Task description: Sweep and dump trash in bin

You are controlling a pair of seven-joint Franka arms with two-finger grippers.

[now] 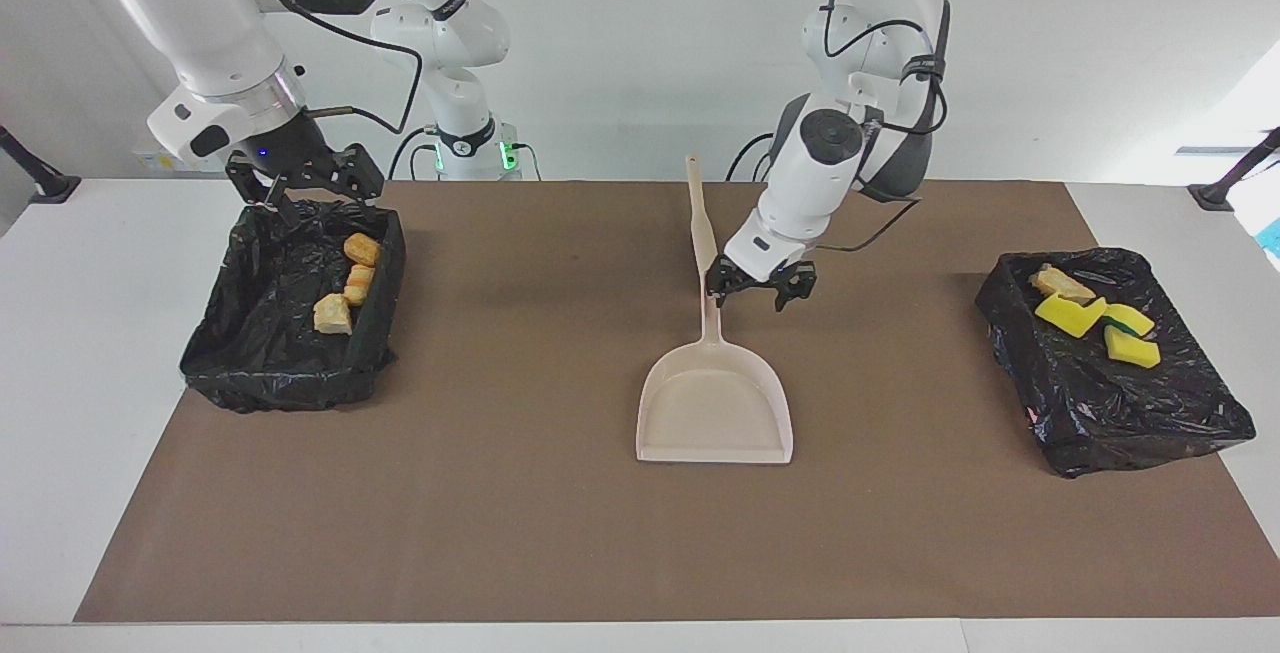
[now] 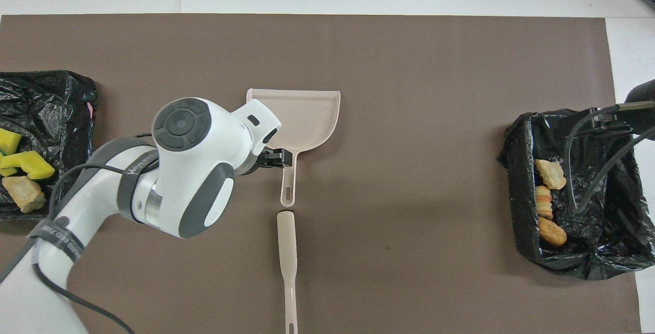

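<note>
Brown mat (image 1: 560,533): covers the table's middle; bears everything below.

Black-lined bin (image 1: 1150,413), at the left arm's end: holds one bread chunk (image 1: 1062,284) and three yellow sponge pieces (image 1: 1070,314).

Black-lined bin (image 1: 250,353), at the right arm's end: holds two pastry pieces (image 1: 333,314) and one bread chunk along one wall. No trash shows on the mat, so the task reads as all but done.

Dustpan (image 1: 715,413): empty, flat at the mat's middle, handle toward the robots.

Brush (image 2: 287,252): lies in line with the dustpan handle, nearer the robots, a small gap between.

Left gripper (image 1: 760,288): jaws spread, holding nothing, raised just beside the dustpan handle. Step in hand, by judgement: clearing off after set-down. Done well, it lifts straight up before swinging home, so no finger catches the handle.

Right gripper (image 1: 305,183): jaws spread, empty, waiting over its bin's rim.
</note>
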